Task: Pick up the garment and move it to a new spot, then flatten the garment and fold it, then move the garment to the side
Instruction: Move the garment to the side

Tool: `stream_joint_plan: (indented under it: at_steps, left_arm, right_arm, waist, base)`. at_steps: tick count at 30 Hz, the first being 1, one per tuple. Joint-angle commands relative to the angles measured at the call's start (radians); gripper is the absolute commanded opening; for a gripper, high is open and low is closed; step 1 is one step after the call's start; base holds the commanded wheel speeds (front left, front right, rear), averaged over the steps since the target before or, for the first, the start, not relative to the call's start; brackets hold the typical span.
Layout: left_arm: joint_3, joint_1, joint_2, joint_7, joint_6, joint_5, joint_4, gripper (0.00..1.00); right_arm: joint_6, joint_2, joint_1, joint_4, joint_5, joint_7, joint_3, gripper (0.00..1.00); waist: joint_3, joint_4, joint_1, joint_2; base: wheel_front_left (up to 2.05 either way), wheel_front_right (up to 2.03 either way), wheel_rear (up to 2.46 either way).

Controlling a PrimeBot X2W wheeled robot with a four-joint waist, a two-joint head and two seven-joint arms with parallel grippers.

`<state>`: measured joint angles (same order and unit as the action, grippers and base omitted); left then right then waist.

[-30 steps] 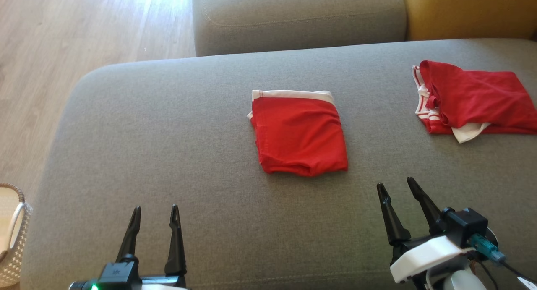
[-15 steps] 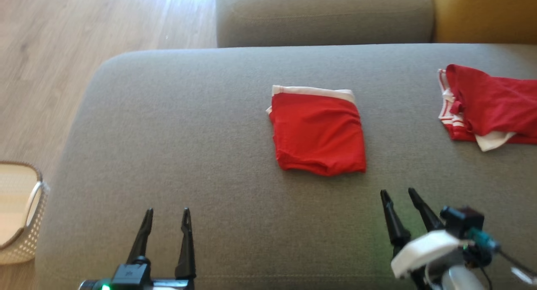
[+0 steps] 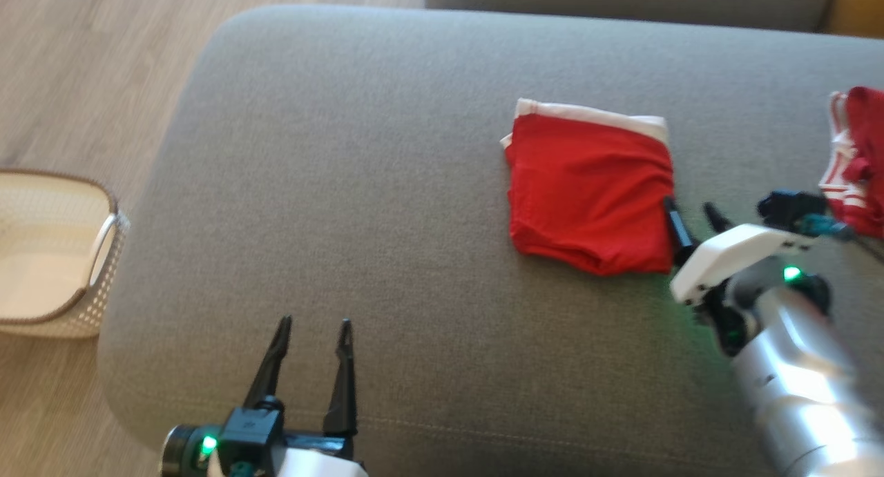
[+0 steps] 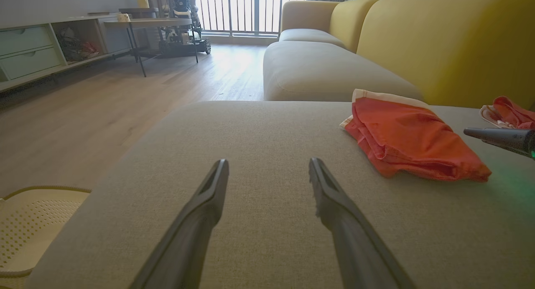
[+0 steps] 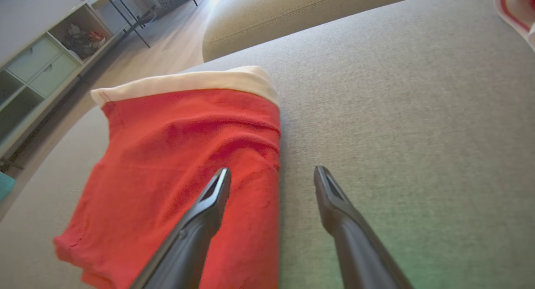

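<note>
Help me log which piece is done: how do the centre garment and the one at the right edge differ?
The centre garment is folded into a flat rectangle; the right garment lies bunched. The centre garment shows one plain white band; the right garment shows red-and-white stripes. The centre garment sits by the open right pincer; the right garment lies farther right. Both are red with white trim.

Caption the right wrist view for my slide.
Open right gripper at the edge of the folded red garment on grey sofa.

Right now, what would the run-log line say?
phase: garment folded, side move pending | garment: flat on sofa | right end effector: open, over garment's edge | left end effector: open, over sofa
</note>
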<state>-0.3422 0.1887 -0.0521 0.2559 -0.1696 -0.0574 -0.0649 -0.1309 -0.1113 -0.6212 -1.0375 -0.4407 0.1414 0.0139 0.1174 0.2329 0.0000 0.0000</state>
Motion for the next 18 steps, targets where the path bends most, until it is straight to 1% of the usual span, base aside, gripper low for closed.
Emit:
stream_joint_plan:
  at_steps: [1,6,12,13,14,15,18]
  left_arm:
    - [0.016,-0.050,0.002,0.006,-0.013,-0.006,-0.032,1.00]
    - [-0.006,-0.070,0.002,0.006,-0.023,-0.012,-0.033,1.00]
    - [-0.021,-0.095,0.002,0.006,-0.028,-0.015,-0.024,1.00]
    - [-0.023,-0.098,0.002,0.006,-0.029,-0.014,-0.023,1.00]
    - [-0.025,-0.100,0.002,0.006,-0.030,-0.014,-0.022,1.00]
    - [-0.027,-0.102,0.002,0.006,-0.031,-0.013,-0.020,1.00]
    - [-0.026,-0.103,0.002,0.006,-0.036,-0.011,-0.018,1.00]
  right_arm:
    - [0.000,-0.028,-0.052,-0.011,0.011,-0.002,0.029,1.00]
    - [0.000,-0.045,-0.116,-0.086,0.015,-0.022,0.043,1.00]
    - [0.000,-0.031,-0.156,-0.155,0.006,-0.070,0.095,1.00]
    - [0.000,-0.030,-0.157,-0.164,0.004,-0.079,0.105,0.71]
    - [0.000,-0.030,-0.159,-0.169,0.002,-0.084,0.113,0.31]
    - [0.000,-0.032,-0.160,-0.173,-0.001,-0.083,0.118,0.00]
    - [0.000,-0.038,-0.167,-0.174,-0.004,-0.065,0.140,0.00]
  waist:
    - [0.027,0.024,0.0000,0.0000]
    - [0.053,0.038,0.0000,0.0000]
    - [0.070,0.048,0.0000,0.0000]
    - [0.071,0.049,0.0000,0.0000]
    - [0.071,0.048,0.0000,0.0000]
    - [0.070,0.048,0.0000,0.0000]
    - [0.064,0.037,0.0000,0.0000]
  base:
    - [0.00,0.00,0.00]
    - [0.00,0.00,0.00]
    - [0.00,0.00,0.00]
    - [0.00,0.00,0.00]
    - [0.00,0.00,0.00]
    - [0.00,0.00,0.00]
    - [0.00,0.00,0.00]
